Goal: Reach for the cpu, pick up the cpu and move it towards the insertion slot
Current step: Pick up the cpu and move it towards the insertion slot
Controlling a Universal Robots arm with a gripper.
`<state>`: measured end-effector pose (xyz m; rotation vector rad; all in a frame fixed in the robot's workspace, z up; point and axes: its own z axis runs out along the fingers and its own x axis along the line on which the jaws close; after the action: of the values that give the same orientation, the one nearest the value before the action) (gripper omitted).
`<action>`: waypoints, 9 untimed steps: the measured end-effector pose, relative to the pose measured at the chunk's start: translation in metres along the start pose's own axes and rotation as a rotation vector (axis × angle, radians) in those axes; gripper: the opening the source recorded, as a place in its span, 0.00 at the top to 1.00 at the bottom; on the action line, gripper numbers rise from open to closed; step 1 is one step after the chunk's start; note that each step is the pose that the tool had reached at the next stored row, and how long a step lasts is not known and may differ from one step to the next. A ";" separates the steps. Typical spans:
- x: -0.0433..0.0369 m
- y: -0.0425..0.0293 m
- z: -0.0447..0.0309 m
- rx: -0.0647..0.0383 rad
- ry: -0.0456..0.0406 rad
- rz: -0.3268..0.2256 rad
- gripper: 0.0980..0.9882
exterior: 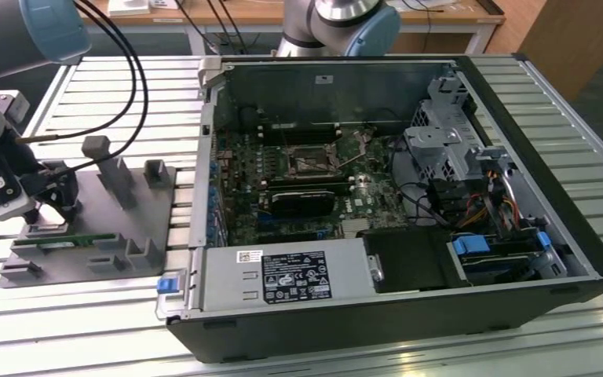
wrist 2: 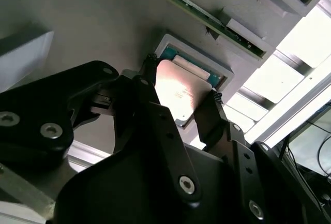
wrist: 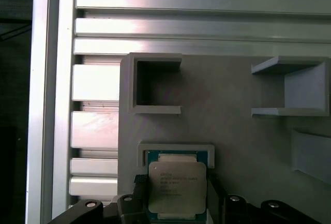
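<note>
**A:** Fingers (wrist 2: pixel 213 111) first. What are they doing?

**B:** The gripper (wrist 2: pixel 181 88) straddles the cpu (wrist: pixel 177 185). In both wrist views its two black fingers press on opposite edges of the chip. I read that as a pinch, with the silvery plate facing up between them.

**A:** Is it lifted?

**B:** No. The chip sits at its pale-rimmed pocket (wrist: pixel 176 147) on the grey holder plate (wrist: pixel 238 131), and a strip of green shows along one side inside the rim. I judge the reach done and the pick-up to be the step in hand.

**A:** What's nearby?

**B:** The green memory stick (wrist 2: pixel 199 13) lies on the same plate near the pocket, untouched. Under the plate is the slatted metal table (exterior: pixel 92 314).

**A:** And the insertion slot (exterior: pixel 309 162)?

**B:** It's on the board inside the open computer case (exterior: pixel 584 236). That is well apart from the gripper, toward the exterior view's right.

**A:** So what does the move ask for?

**B:** In my judgement, a straight, level rise clear of the pocket rim before any sideways travel. It also needs a steady hold on those thin edges and enough height to pass over the case wall.
</note>
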<state>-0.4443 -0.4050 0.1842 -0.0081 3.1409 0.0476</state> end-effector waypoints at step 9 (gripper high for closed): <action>0.0000 0.0003 -0.0108 0.001 -0.0001 0.000 0.50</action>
<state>-0.4443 -0.4051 0.1950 -0.0082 3.1408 0.0466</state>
